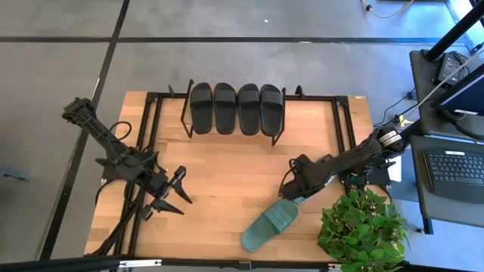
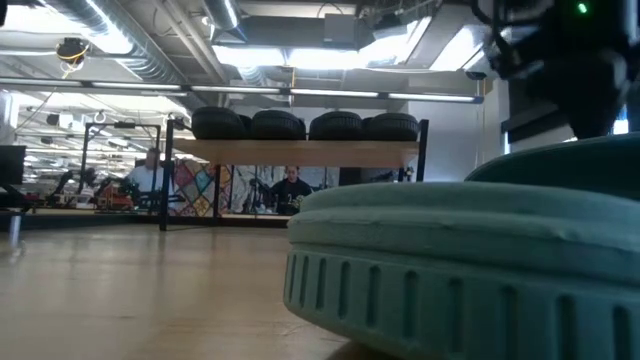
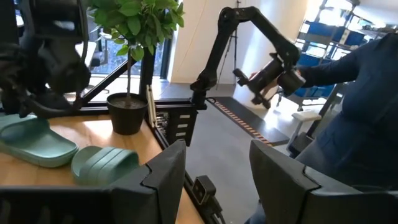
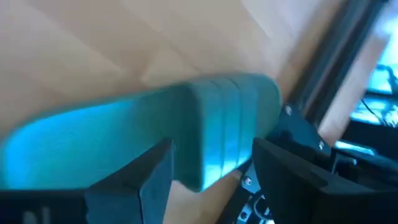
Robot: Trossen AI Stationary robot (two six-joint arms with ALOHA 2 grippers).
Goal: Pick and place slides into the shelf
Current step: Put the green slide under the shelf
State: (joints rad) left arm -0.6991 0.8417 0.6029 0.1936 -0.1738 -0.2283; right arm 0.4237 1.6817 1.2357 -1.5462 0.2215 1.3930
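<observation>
My right gripper (image 4: 211,165) moved with its jaws apart, in the air above the strap end of the green slide (image 1: 271,225), and the pads were well short of the rubber. In my right wrist view the slide (image 4: 186,134) lay beyond the fingertips, its banded strap ahead of the gap.

From the high view, that gripper (image 1: 297,190) sat at the slide's upper right end, and the slide ran away from it toward the table's front edge, long axis slanting down and to the left. It lay flat on the table (image 1: 227,174), near the plant (image 1: 359,227) (close enough that I would mind the leaves on a lift).

The shelf (image 1: 302,113) stood along the far edge, well apart from me, with four black slides (image 1: 236,108) lined up side by side on it. No open plank showed to their right, and I judged the shelf the place to aim for, with the slide turned to run parallel to the black ones.

My left gripper (image 1: 172,198) waited over the table's left part, jaws open and empty, clearly farther from the slide than my right, so this pick was the right arm's.
</observation>
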